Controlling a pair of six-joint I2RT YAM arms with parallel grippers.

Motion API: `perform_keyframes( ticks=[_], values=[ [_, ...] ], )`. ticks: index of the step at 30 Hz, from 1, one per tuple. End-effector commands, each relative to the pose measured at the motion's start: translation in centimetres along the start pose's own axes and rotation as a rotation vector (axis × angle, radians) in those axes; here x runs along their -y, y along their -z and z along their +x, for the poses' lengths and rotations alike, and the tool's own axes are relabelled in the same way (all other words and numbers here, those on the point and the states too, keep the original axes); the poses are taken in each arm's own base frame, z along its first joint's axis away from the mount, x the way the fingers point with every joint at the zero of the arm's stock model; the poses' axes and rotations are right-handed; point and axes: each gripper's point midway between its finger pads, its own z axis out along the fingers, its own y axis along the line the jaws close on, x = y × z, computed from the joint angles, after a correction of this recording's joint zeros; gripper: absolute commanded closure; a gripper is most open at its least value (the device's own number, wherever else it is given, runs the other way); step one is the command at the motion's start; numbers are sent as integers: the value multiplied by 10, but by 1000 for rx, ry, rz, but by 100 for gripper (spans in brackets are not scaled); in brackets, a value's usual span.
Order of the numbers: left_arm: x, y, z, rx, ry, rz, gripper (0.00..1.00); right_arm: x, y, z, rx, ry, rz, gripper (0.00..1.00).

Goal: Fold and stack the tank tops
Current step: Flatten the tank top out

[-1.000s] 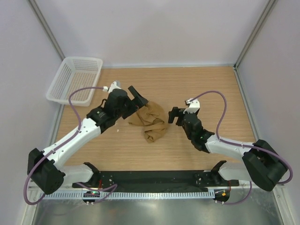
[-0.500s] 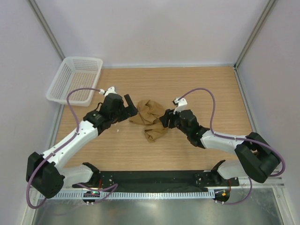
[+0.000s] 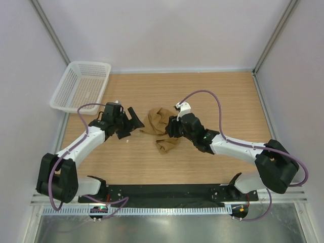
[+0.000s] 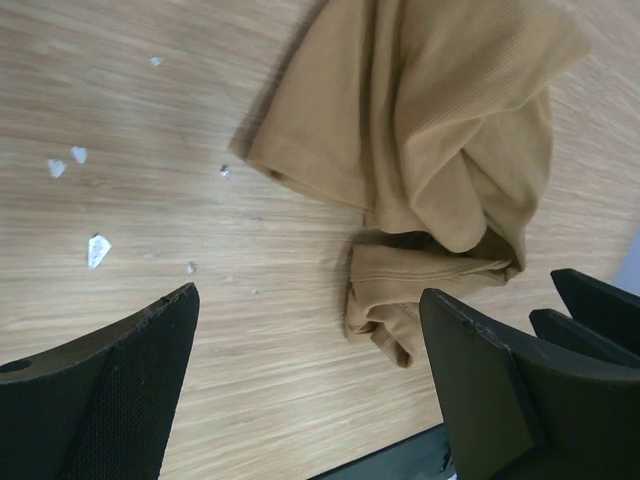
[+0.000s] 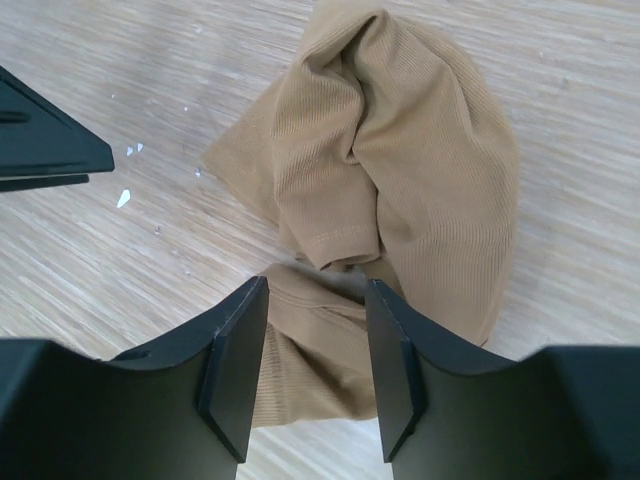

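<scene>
The tan-brown tank top [image 3: 161,129] lies crumpled in a heap in the middle of the wooden table. It also shows in the left wrist view [image 4: 430,130] and in the right wrist view [image 5: 410,170]. My left gripper [image 3: 132,119] is open wide and empty, just left of the heap; in its wrist view [image 4: 310,375] the cloth's lower fold lies near the right finger. My right gripper [image 3: 170,128] is open over the heap's right side. In its wrist view [image 5: 315,365] the fingers straddle the lower fold without pinching it.
A white plastic mesh basket [image 3: 81,86] stands at the back left corner. Small white specks [image 4: 95,250] lie on the wood left of the cloth. Grey walls close the table at the back and both sides.
My left gripper has drawn back to the left, off the cloth. My right gripper has moved left until its fingers are over the heap. The heap looks slightly more bunched.
</scene>
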Motion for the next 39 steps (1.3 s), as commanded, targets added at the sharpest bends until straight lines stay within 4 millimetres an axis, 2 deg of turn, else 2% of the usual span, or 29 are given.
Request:
perform_keyframes(
  ticks=[1,3,4,5,6,8,11,13,14,16,17,18,20,21,24,25,26,27,28,29,30,33,34,36,37,39],
  values=[
    [29,4,-14,59,-33,135,9,11,15,-3,-51,-101,175,50],
    [29,5,-16,100,-42,160,9,19,19,2,-63,-127,236,48],
    [34,5,-23,151,-50,191,9,22,19,9,-92,-131,258,47],
    [25,1,-17,159,-57,184,9,23,19,13,-105,-137,273,46],
    [36,6,-23,217,-91,234,9,28,19,16,-107,-152,308,44],
    [29,2,-19,253,-137,223,9,36,19,28,-146,-155,368,37],
    [30,1,-18,280,-203,253,9,42,14,39,-163,-168,402,36],
    [31,2,-20,300,-239,269,9,42,9,35,-158,-157,412,36],
    [30,1,-17,293,-243,272,9,42,7,36,-167,-147,417,49],
    [34,1,-14,287,-252,298,9,44,4,31,-170,-125,442,64],
    [36,2,-12,282,-257,309,9,47,5,26,-155,-114,462,90],
    [38,3,-11,280,-262,318,9,49,10,17,-132,-113,475,99],
    [38,3,-10,278,-271,320,9,54,22,8,-115,-106,499,99],
    [42,4,-7,269,-281,333,9,56,34,-7,-66,-115,511,99],
    [56,4,1,237,-310,338,9,69,61,-20,-27,-110,550,99],
    [57,3,7,209,-311,319,9,69,77,-33,16,-126,540,99],
    [71,7,7,202,-307,337,9,73,84,-31,18,-112,540,99],
    [74,3,23,148,-318,324,9,70,87,-31,18,-107,510,99],
    [88,6,21,156,-320,331,9,68,90,-30,28,-99,480,99],
    [92,5,24,142,-306,322,8,66,97,-36,48,-76,447,99],
    [90,-2,38,94,-309,283,9,65,100,-37,60,-75,435,99],
    [99,-13,38,73,-292,243,11,73,110,-37,72,-57,460,99],
    [100,-26,39,48,-289,211,13,76,112,-35,64,-48,470,99],
    [105,-37,41,7,-296,190,16,77,115,-37,66,-38,471,99],
    [96,-51,50,-38,-297,143,18,76,116,-38,70,-37,467,99],
    [91,-61,59,-72,-317,97,20,80,117,-40,73,-34,485,99]
  ],
)
